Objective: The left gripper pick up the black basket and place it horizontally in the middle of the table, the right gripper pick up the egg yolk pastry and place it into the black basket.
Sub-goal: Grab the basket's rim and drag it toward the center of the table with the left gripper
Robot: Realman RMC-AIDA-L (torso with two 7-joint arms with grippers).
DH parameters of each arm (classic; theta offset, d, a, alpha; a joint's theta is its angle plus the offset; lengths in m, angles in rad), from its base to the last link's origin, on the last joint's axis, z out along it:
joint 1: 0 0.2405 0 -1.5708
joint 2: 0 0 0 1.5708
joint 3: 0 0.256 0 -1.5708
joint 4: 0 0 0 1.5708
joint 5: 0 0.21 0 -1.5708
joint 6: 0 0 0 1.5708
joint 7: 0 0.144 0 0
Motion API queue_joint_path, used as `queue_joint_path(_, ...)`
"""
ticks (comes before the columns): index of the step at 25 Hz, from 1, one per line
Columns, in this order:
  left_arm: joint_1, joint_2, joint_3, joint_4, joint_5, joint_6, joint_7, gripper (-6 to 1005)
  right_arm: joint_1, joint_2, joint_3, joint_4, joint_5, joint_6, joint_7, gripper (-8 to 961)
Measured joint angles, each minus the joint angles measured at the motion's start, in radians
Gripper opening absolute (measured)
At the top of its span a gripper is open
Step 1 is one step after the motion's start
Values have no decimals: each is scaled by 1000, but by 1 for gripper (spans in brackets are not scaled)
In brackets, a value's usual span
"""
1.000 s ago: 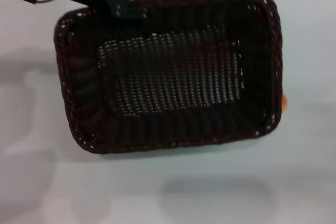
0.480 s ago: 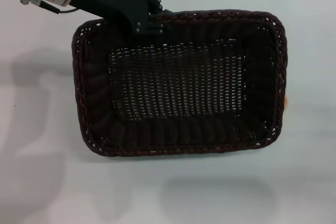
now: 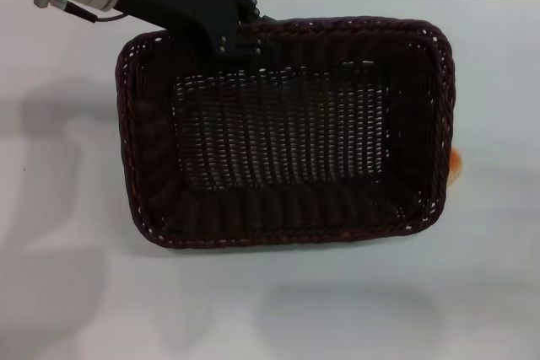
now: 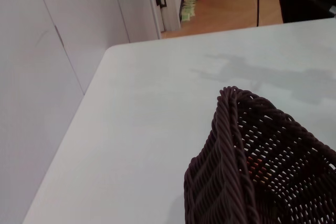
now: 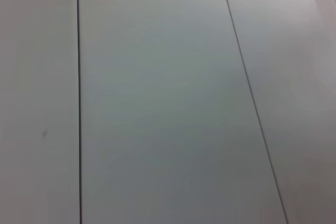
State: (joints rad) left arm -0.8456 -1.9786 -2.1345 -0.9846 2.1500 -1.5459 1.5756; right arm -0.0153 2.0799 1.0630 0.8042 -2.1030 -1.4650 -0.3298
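Observation:
The black basket [image 3: 287,132] fills the middle of the head view, held up above the table [image 3: 76,292] with its shadow below it. My left gripper [image 3: 239,35] is shut on its far rim near the left corner. A basket corner [image 4: 236,171] also shows in the left wrist view. Only an orange sliver of the egg yolk pastry [image 3: 456,160] peeks out past the basket's right side. My right gripper is out of view; its wrist camera shows only pale wall panels.
White tabletop stretches around and in front of the basket. The left wrist view shows the table's far edge [image 4: 173,34], a white wall beside it and an open doorway beyond.
The basket has shifted right and levelled out over the last second, and the left arm has come further into view. In the last half second it barely moved.

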Motion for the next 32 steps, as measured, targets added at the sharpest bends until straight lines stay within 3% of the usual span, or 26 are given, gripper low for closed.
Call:
queue_joint_path(18,8,-61,14,-60,100,22,-17,208,-9,0,-4,3,-1,-23,-1,700)
queue_joint_path(25,19,-76,14,-87,121,42,-35,307,-11,0,-12,3,-3,-38,-2,699)
queue_joint_path(32,58,-78,1,-133,64,61,-16,564,-11,0,-24,4,-2,-40,-6,699)
